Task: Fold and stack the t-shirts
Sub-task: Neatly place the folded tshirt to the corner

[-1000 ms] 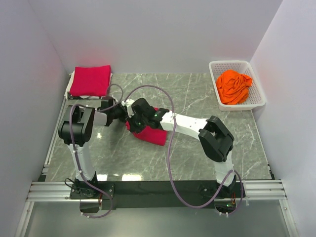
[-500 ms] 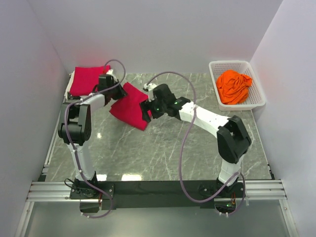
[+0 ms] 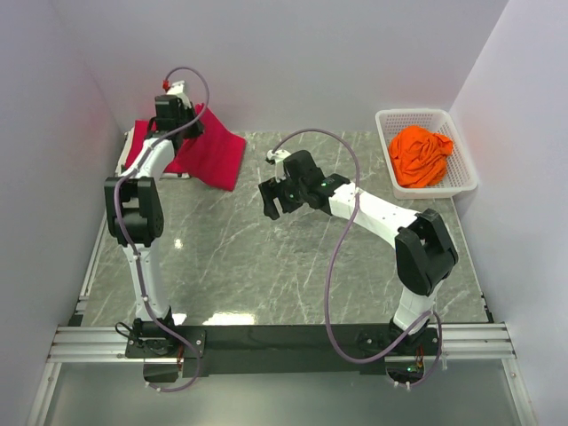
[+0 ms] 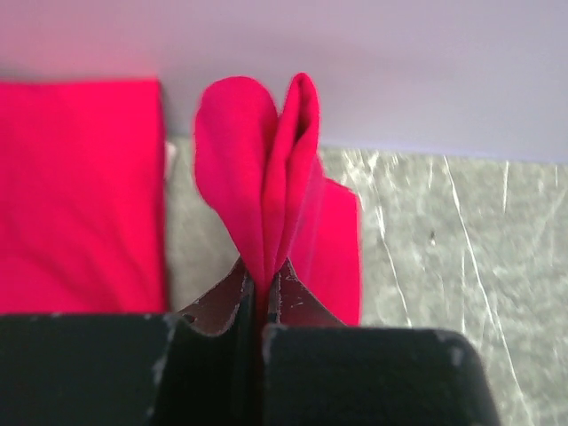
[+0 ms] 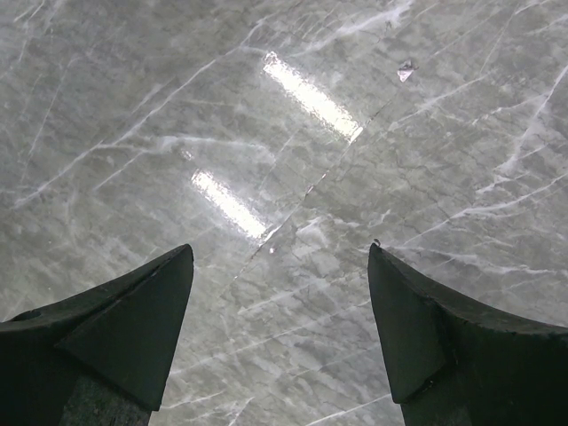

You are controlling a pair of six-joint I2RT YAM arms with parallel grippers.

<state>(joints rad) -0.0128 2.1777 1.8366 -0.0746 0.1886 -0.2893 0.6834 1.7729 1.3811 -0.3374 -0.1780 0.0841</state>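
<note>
My left gripper [image 4: 263, 297] pinches the red t-shirt [image 4: 253, 169] by its fold, floppy stuff I'd say; right gripper [image 5: 280, 253] open, empty.

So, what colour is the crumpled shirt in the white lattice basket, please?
Bright orange crumpled shirt, clearest in the top external view.

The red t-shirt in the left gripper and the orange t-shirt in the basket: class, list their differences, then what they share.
The red t-shirt is hanging down; the orange t-shirt is crumpled. The red t-shirt is pinched in the shut left gripper; the orange t-shirt lies untouched in the white basket. Both are soft cloth.
</note>
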